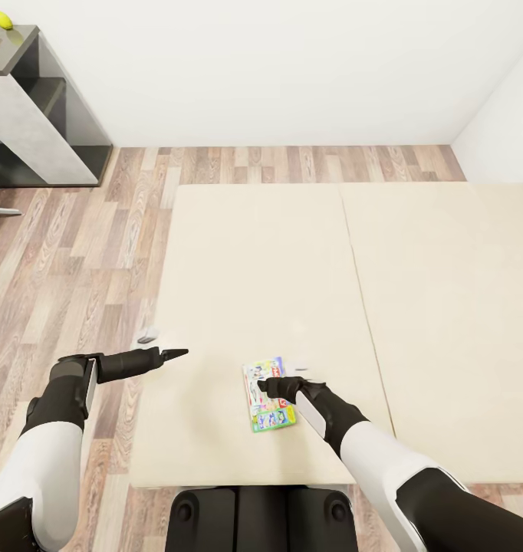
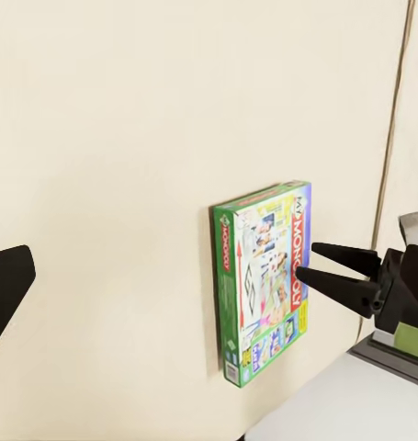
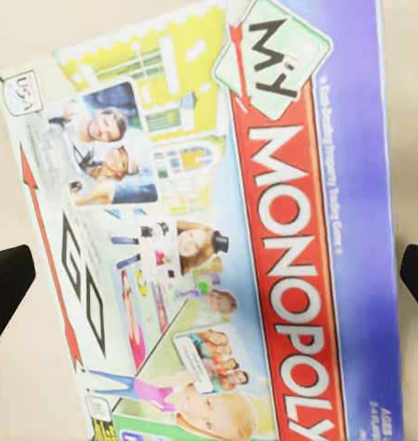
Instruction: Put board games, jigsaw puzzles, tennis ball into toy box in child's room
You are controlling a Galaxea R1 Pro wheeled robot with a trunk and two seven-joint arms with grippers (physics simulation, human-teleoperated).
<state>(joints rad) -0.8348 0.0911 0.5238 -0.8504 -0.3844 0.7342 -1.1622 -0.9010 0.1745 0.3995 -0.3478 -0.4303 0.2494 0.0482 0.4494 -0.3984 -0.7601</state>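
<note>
Spreading across most of the head view, the cream bed [image 1: 307, 253] lies over the wood floor [image 1: 77, 253], its mattress split by a seam into two pads. A grey desk [image 1: 31, 115] stands well apart in the far left corner of the room, with a small yellow-green ball [image 1: 2, 20] on its top.

One board game [image 1: 271, 395], a "My Monopoly" box, lies flat on the near part of the left pad, close to the bed's front edge. From the left wrist camera the box [image 2: 262, 280] shows its green side wall and colourful lid against the plain mattress.

The right gripper [image 1: 266, 386] hangs directly over the box, fingers pointing down at the lid. In the right wrist view the lid [image 3: 218, 230] is very close, and the two dark fingertips [image 3: 6, 285] sit far apart at opposite sides, outside the box's long edges, so the jaws are spread wide and grasp nothing. The left wrist camera sees the same gripper [image 2: 323, 265] with its two black fingers splayed just beside the box top; whether they touch the lid cannot be told.

The left gripper [image 1: 173, 353] is stretched over the bed's left edge, near the box but apart from it, holding nothing. How far its fingers are parted cannot be told.
</note>
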